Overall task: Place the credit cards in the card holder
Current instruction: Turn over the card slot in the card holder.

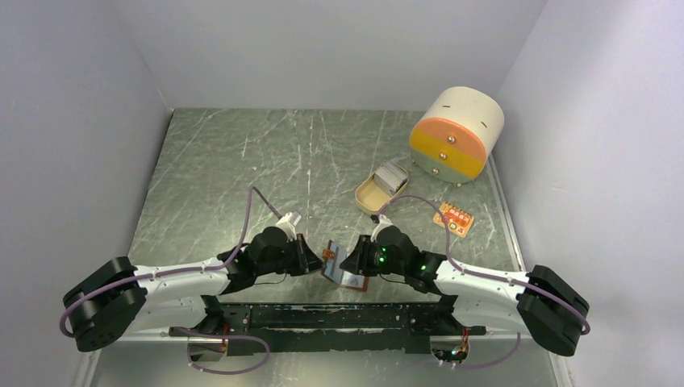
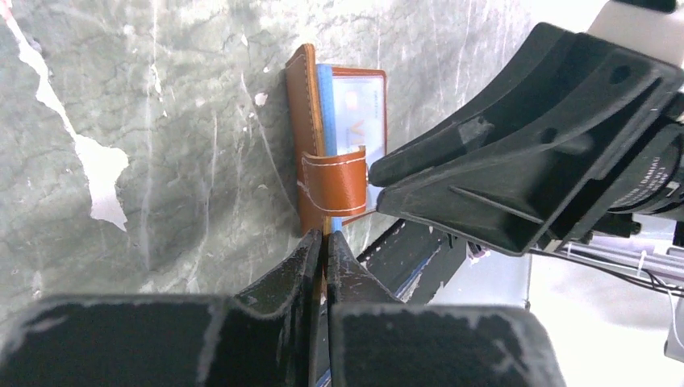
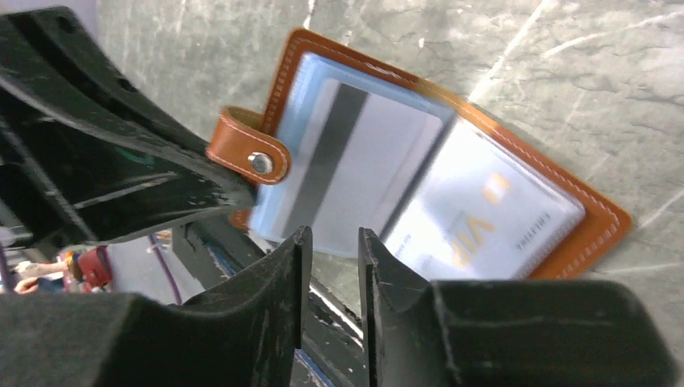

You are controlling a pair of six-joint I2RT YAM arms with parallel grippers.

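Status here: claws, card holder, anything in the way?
Left claw shut on card holder edge. Right claw open, beside it. Holder spread, credit cards in sleeves. Spare stack in dish; nothing blocking.

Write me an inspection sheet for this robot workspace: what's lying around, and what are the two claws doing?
Surface: grey-green marbled table, scuffed with white streaks.
Job's things: card holder open between the grippers, with cards in its clear sleeves; more credit cards stacked in a tan dish.
Clutter: cream-and-orange drawer box; small orange item.
Grippers: left gripper shut on the holder's edge; right gripper with jaws parted at the holder's edge.
Cables: purple cables loop over each arm, away from the holder.
Surroundings: pale walls on three sides; dark rail along the front edge.
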